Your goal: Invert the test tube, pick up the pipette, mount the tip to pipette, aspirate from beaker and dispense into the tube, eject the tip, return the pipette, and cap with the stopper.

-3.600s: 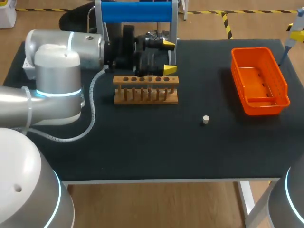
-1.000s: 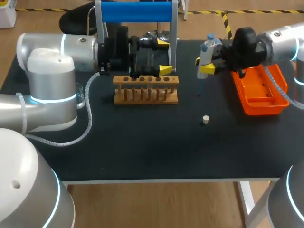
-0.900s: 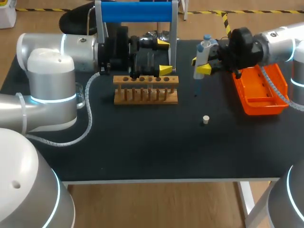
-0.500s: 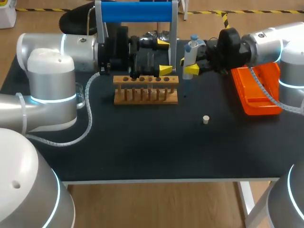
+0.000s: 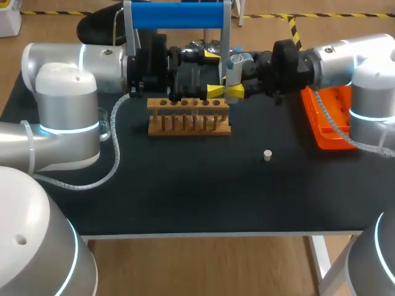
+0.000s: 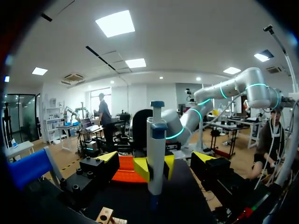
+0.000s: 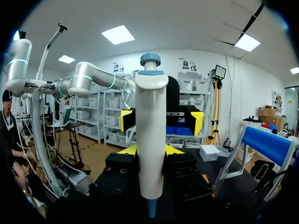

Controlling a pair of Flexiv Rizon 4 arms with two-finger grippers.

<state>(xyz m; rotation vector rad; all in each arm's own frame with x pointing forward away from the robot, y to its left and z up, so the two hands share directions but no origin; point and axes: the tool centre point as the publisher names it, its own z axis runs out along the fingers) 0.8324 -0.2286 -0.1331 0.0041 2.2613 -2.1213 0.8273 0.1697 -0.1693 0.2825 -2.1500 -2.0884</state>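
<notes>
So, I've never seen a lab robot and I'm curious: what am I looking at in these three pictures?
This is a robot with a left arm and a right arm, working at a black table. The wide picture comes from a fixed camera above and behind the robot. The two round ones come from a camera on each wrist, looking out along the fingers. Each arm ends in a tool: two fingers with yellow tips. The right tool is shut on a white pipette, held upright. The left tool faces it, open, with the pipette between its fingers. On the table are a wooden rack, a small white stopper and an orange basket. A blue-topped frame stands behind the rack.
</notes>
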